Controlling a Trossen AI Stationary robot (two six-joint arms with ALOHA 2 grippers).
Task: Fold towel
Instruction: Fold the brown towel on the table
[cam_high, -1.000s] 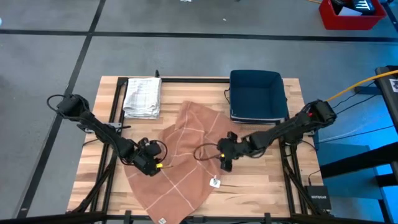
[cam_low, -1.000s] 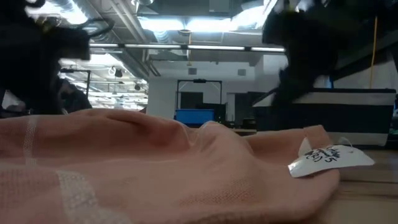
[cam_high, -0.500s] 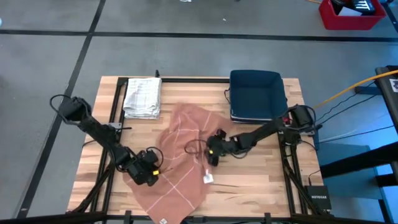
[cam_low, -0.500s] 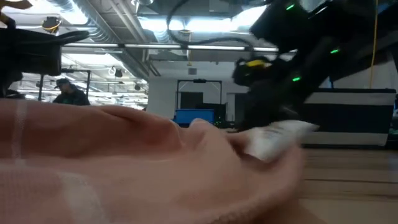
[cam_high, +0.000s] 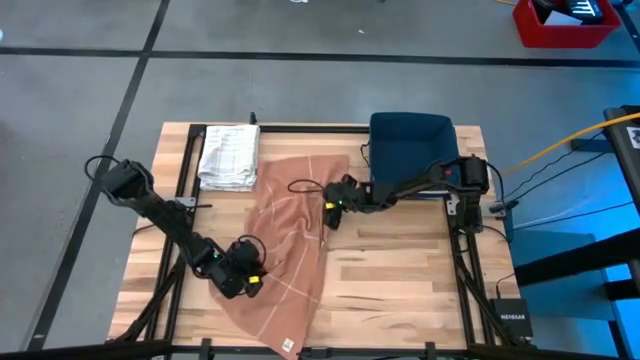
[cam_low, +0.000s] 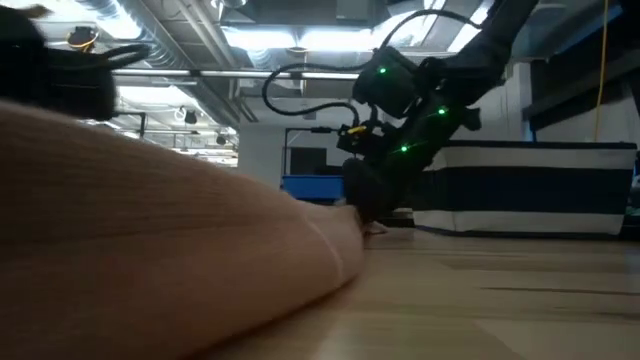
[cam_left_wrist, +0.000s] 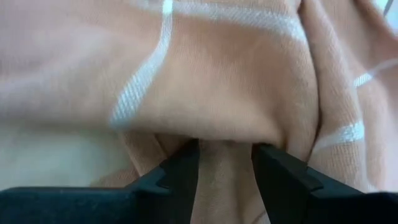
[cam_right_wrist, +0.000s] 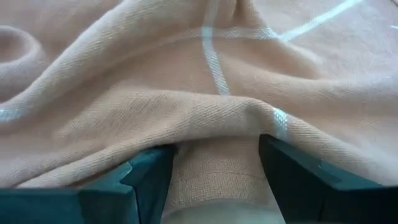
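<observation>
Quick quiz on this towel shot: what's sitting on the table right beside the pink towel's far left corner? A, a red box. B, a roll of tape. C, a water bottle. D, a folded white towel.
D: in the high view a folded white towel lies just left of the pink towel, near its far corner.

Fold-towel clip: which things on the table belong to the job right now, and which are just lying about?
Part of the job:
- pink towel
- left gripper, part open at the towel's near-left part
- right gripper, part open at the towel's right edge

Lying about:
- white folded cloth, at the back left
- dark blue bin, at the back right
</observation>
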